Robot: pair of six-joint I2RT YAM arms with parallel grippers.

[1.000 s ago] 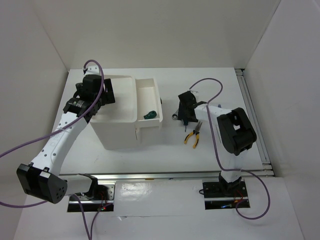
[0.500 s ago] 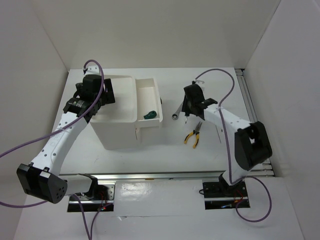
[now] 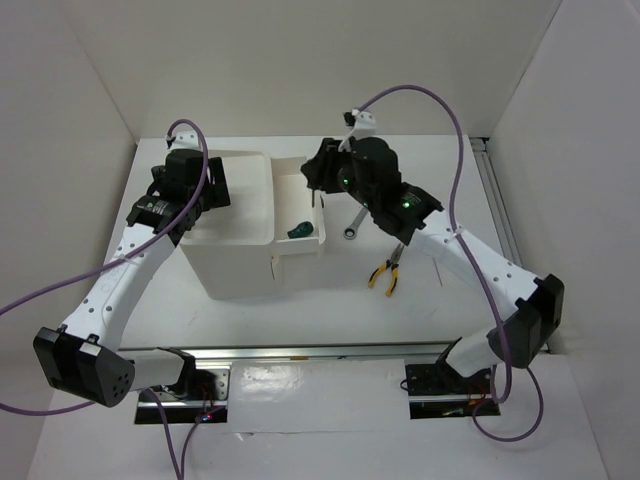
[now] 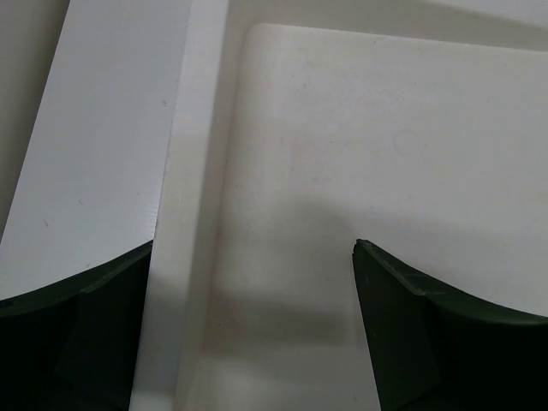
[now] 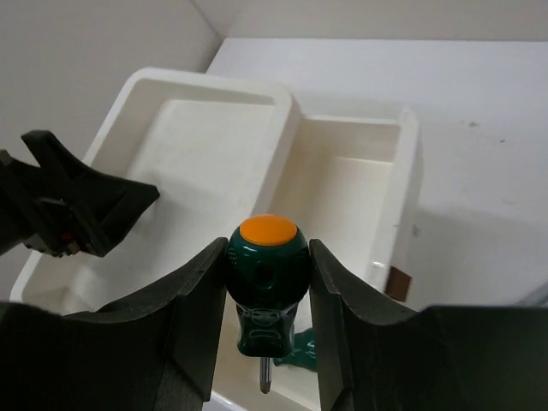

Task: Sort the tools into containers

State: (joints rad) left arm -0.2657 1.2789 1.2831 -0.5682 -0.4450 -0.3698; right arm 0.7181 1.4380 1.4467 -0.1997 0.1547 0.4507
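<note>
Seen from above: matte white desk (image 3: 300, 320), boxed in on three sides by plain white panels, namely back wall (image 3: 320, 60), left wall (image 3: 50, 150) and right wall (image 3: 590, 150), joined in straight seams at the far corners. Bordered along the right edge by a silver side rail (image 3: 508, 240) and along the near edge by a front rail (image 3: 330, 349); nearer the camera, a pale sheet (image 3: 320, 400) with a faintly wrinkled margin. Lit evenly and diffusely from overhead; shadows soft and short. From the right wrist: same desk surface, lightly speckled, backed by a grey-white panel.
</note>
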